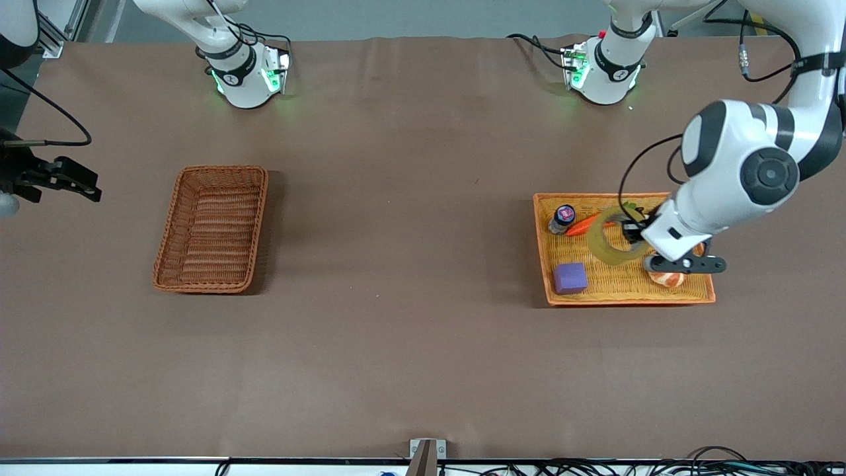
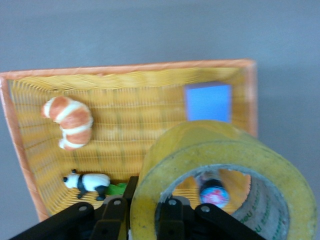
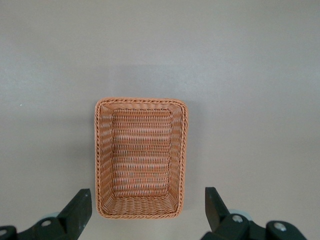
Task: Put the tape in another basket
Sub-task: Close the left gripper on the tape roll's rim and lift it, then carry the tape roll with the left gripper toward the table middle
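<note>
While no print is readable, left claw [image 2: 145, 210] clenches the tape [image 2: 225, 175]; right claw [image 3: 145, 212] gapes.

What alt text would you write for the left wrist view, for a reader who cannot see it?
The left gripper is shut on the wall of the yellowish tape, over the orange tray. In the tray lie a croissant, a toy panda and a blue block.

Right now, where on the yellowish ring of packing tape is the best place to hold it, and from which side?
Grip the wall of the translucent yellowish tape roll: one finger inside its grey core, one outside, coming from above. The open hole allows this. The left pincer is already shut on it that way, over the shallow orange woven tray.
</note>
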You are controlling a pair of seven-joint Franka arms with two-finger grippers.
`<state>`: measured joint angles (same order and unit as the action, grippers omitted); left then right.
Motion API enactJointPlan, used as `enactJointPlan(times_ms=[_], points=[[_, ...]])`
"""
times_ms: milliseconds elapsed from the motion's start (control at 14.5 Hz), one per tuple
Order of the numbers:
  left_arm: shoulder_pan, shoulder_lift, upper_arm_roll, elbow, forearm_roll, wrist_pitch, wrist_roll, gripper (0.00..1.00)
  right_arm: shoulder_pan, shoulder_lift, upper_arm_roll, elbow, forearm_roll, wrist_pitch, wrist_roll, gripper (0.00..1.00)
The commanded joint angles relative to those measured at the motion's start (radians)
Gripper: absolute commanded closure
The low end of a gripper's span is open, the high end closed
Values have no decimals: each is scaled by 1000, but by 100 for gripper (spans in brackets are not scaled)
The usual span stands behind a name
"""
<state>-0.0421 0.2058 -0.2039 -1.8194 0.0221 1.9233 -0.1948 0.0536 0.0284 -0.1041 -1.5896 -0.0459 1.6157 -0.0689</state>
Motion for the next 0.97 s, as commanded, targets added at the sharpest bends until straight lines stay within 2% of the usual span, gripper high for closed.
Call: enactJointPlan(times_ms=[0,207,276,414,621,690,897], points=[[-12,55,-128,87,22,-32,-140,95,-21,-2,10,0,17,-2,-9,0],[-30,176,-289,194,25,-27,-294,94,-23,-2,10,0,17,-4,-9,0],[-74,225,-305,243,27,-27,-351,94,-23,-2,10,0,17,-5,-9,0],[-183,322,-305,316,56,-27,-475,93,-21,-2,10,0,17,-2,-9,0],[-347,476,-305,443,186,-23,-654,93,-20,-1,10,0,17,1,-9,0],[-396,512,-301,492,223,-33,-685,92,-21,-1,10,0,17,1,-9,0],[-459,552,-290,523,248,0,-718,92,-21,-1,10,0,17,1,-9,0]])
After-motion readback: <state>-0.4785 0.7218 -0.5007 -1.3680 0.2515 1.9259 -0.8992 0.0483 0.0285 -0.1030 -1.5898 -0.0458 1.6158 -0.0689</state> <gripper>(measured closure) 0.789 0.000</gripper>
